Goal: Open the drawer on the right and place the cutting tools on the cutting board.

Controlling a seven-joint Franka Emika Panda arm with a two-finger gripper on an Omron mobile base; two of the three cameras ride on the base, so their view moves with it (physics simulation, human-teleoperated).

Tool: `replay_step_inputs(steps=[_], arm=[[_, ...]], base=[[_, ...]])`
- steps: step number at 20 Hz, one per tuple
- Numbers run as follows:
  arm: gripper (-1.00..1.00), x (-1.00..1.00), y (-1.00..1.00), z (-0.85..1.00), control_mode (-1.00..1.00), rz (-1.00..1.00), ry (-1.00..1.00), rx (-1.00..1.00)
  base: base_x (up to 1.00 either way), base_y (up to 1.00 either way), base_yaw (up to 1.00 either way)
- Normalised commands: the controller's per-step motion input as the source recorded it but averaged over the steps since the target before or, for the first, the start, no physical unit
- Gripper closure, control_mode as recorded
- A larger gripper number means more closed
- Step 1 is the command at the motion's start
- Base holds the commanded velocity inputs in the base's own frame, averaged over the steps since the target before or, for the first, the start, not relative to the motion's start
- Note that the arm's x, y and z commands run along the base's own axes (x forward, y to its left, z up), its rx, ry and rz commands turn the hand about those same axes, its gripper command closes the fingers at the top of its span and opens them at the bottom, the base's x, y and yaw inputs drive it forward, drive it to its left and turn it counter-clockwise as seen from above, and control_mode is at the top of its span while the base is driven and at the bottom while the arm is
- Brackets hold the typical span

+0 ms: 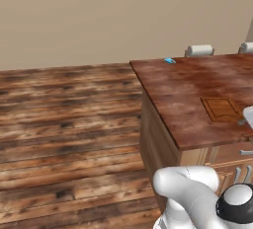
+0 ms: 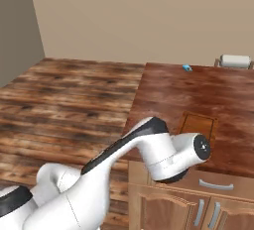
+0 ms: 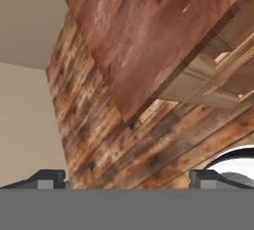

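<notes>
The cutting board lies flat and bare near the front edge of the dark reddish countertop. Below that edge a tan drawer front with a grey handle sits flush, shut. The cutting tools are out of view. In the hand view my gripper is open, its two dark fingertips far apart with nothing between them. It looks, rolled over, along the counter's corner and the cabinet fronts from a distance.
A small blue object lies at the counter's far edge. Stools stand behind the counter. Wooden floor stretches to the left. My arm's wrist hangs just over the counter's front edge, by the board.
</notes>
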Motion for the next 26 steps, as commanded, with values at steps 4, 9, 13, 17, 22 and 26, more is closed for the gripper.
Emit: replay_step_inputs(steps=[4,9,13,17,22,26], arm=[[-1.00,-0.34,-1.00,-0.88,-1.00,-0.31,-0.01,0.28],[-1.00,-0.17,-1.00,-0.80,-1.00,-0.28,-0.04,0.22],[-1.00,-0.01,-0.89,-0.69,-1.00,-0.25,-0.06,0.16],[-1.00,0.04,-0.73,-0.60,-1.00,-0.20,-0.06,0.12],[-1.00,0.23,-0.50,-0.41,-1.00,-0.14,-0.06,0.02],[-1.00,0.27,-0.37,-0.36,-1.00,-0.13,-0.04,0.00]], base=[[0.00,0.00,0.00],[0.00,0.00,0.00],[0.00,0.00,0.00],[0.00,0.00,0.00],[0.00,0.00,0.00],[0.00,0.00,0.00]])
